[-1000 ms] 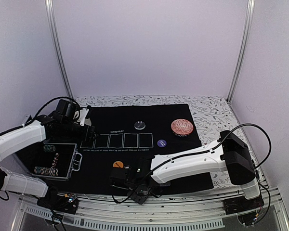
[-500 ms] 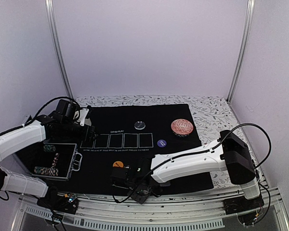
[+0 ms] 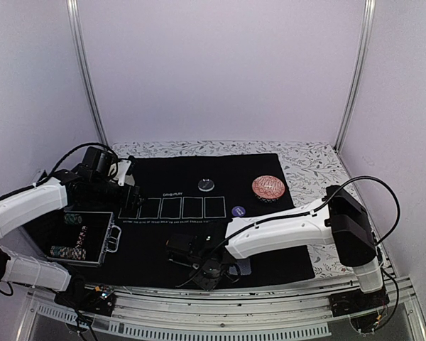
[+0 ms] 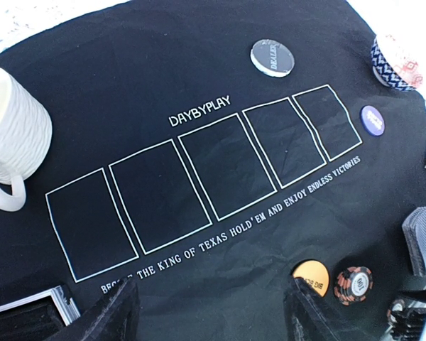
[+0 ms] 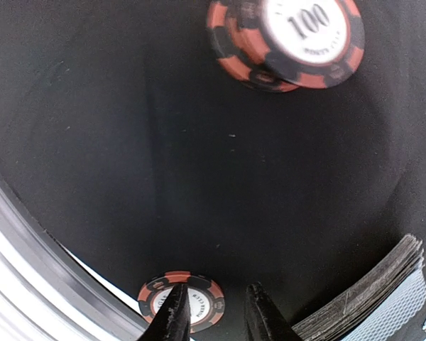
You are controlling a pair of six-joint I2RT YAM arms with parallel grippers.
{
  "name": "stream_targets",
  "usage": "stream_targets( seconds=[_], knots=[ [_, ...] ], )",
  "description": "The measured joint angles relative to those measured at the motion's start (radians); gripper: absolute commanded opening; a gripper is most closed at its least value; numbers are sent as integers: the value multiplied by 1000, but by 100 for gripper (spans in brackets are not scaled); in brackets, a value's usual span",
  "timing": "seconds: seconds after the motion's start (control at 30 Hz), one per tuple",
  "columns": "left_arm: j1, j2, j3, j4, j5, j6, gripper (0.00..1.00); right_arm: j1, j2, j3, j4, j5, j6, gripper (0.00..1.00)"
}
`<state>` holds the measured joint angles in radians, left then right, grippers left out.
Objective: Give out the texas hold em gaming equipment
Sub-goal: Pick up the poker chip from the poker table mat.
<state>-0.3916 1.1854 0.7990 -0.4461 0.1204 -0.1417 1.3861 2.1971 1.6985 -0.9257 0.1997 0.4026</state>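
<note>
You seem to be dealing out chips: your right gripper (image 5: 214, 293), slightly parted and empty, hovers over one poker chip (image 5: 204, 304) lying just beneath it; next, lift clear without nudging it.

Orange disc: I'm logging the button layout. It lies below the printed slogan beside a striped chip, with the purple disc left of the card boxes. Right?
One thing is off: the left wrist view shows the purple disc right of the card boxes, not left. The orange disc does lie below the slogan beside the striped chip.
</note>
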Motion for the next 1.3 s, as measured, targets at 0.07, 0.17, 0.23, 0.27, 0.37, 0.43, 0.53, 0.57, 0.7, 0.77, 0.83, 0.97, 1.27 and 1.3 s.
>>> stream_targets(
  seconds=[0.07, 0.17, 0.23, 0.27, 0.37, 0.43, 0.53, 0.57, 0.7, 0.77, 0.83, 0.97, 1.27, 1.3],
  knots=[
    [0, 0, 0, 0, 0, 0, 72, -5, -2, -2, 0, 0, 5, 34],
    [0, 0, 0, 0, 1, 0, 72, -14, -5, -3, 1, 1, 13, 35],
    [0, 0, 0, 0, 1, 1, 72, -21, -9, -5, 7, 0, 21, 36],
    [0, 0, 0, 0, 2, 1, 72, -24, -12, -6, 11, 0, 24, 36],
    [0, 0, 0, 0, 3, 3, 72, -31, -21, -7, 22, -4, 27, 37],
    [0, 0, 0, 0, 2, 3, 71, -34, -25, -7, 25, -4, 28, 38],
    [0, 0, -2, 1, 1, 6, 71, -36, -36, -14, 36, -5, 31, 40],
    [0, 0, -2, 2, -1, 8, 71, -37, -44, -24, 45, -7, 31, 40],
    [0, -3, -4, 8, -5, 13, 71, -38, -89, -69, 79, -21, 32, 42],
    [0, -12, -6, 17, -6, 14, 71, -39, -108, -83, 103, -25, 30, 42],
    [0, -27, -10, 29, -6, 14, 71, -41, -123, -94, 127, -28, 26, 44],
    [0, -65, -11, 56, -12, 13, 70, -51, -161, -140, 178, -39, 4, 45],
    [-14, -146, -1, 131, 29, -2, 71, -137, -289, -297, 285, -90, -64, 46],
    [-25, -147, 4, 140, 35, -2, 71, -153, -309, -312, 293, -94, -71, 46]
  ],
)
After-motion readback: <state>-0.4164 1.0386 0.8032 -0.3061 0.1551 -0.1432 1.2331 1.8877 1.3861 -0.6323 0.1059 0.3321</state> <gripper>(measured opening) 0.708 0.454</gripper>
